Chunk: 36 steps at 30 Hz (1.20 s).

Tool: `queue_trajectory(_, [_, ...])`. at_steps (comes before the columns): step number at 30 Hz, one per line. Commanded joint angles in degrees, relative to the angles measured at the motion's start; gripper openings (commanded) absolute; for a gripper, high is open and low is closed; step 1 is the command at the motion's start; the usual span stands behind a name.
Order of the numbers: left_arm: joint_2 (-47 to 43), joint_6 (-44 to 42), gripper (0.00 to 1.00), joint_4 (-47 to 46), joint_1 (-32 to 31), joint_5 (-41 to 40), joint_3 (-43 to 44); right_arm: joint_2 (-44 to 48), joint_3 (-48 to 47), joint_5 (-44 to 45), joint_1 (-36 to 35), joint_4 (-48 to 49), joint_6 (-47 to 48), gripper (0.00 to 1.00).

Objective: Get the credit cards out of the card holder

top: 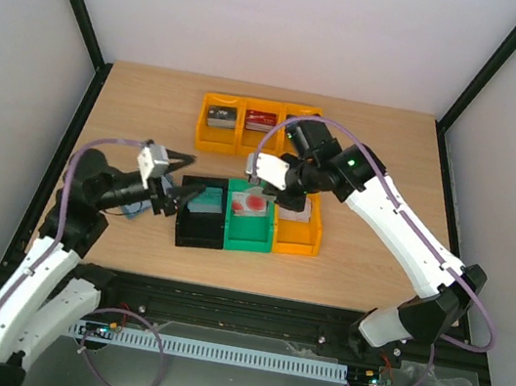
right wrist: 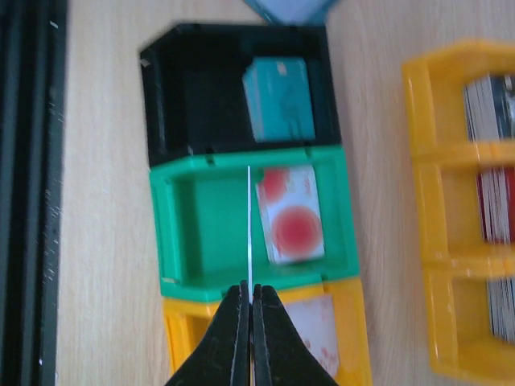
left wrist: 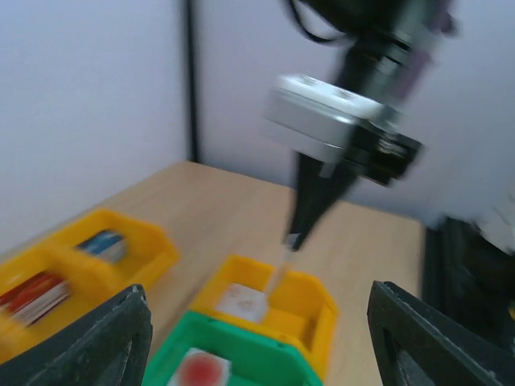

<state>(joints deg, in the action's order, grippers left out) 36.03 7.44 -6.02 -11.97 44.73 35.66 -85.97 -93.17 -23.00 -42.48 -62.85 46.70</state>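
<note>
The table [top: 142, 114] carries an orange three-part tray [top: 201, 124] toward its far edge, stocked with cards. Mid-table stand a black bin [right wrist: 193, 88], a green bin [right wrist: 201, 233] and an orange bin [right wrist: 173, 338], seemingly for sorting. The card holder [right wrist: 286, 8] lies just beyond the black bin toward the left edge, mostly hidden. The left gripper [top: 184, 179] hovers near it, jaws released wide, likely ready to take a card from the right gripper. The right gripper [right wrist: 250, 289] has its jaws clenched on a credit card [right wrist: 250, 217], edge-on above the green and orange bins, presumably for handing to the left gripper. A teal card [right wrist: 278, 96], a red-spotted card [right wrist: 290, 225] and a pale card [right wrist: 310, 322] lie sorted.
</note>
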Motion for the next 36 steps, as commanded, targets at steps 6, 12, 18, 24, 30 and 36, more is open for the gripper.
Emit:
queue_trajectory(6, [7.83, -38.22, 0.57, 22.3, -13.01, 3.56, 8.37, -0.9, -3.99, -2.58, -13.31, 7.14, -2.35, 0.01])
queue_trajectory(12, [7.35, -38.43, 0.38, 22.97, -13.55, 3.66, 7.96, -0.34, -3.34, -3.27, -16.36, 10.07, -3.88, 0.01])
queue_trajectory(18, [6.32, -37.44, 0.03, 21.94, -13.7, 1.98, 7.8, 0.42, -3.39, -3.76, -16.71, 11.57, -4.33, 0.02])
queue_trajectory(24, [4.58, -14.57, 0.02, 8.49, -12.04, -4.13, 6.41, 8.75, 9.97, 8.65, -15.6, 33.12, -18.62, 0.38])
queue_trajectory(30, [4.77, 22.59, 0.02, -19.0, -4.82, 2.15, 2.96, 21.47, 28.56, -6.88, -4.44, 71.25, -48.99, 0.9])
queue_trajectory(36, [6.46, 38.11, 0.02, -32.41, -2.29, -0.19, 3.86, 17.55, 35.0, -7.41, -3.83, 93.62, -82.63, 0.98])
